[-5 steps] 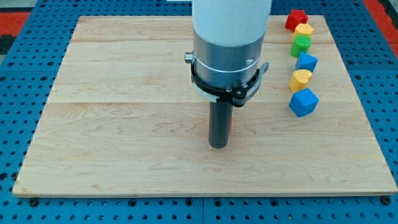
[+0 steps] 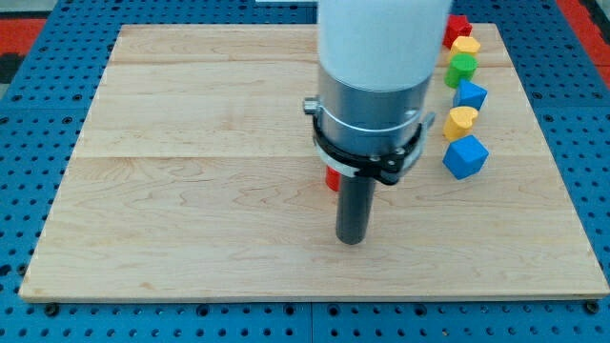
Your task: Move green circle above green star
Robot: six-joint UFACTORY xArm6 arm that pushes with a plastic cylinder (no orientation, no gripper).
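Observation:
My tip (image 2: 352, 239) rests on the wooden board (image 2: 191, 191), below the middle. A red block (image 2: 331, 178) shows partly at the rod's left, just above the tip; its shape is hidden by the arm. A green rounded block (image 2: 462, 67) sits at the view's upper right, third in a column of blocks, far from the tip. No green star shows; the arm's body covers part of the board's upper middle.
The right-hand column runs from top to bottom: a red block (image 2: 457, 26), a yellow block (image 2: 466, 45), the green one, a blue block (image 2: 470, 94), a yellow block (image 2: 460, 122) and a blue cube (image 2: 465, 156).
The arm has moved toward the view's right and slightly down. The red block, earlier a sliver at the rod's right, now shows at its left.

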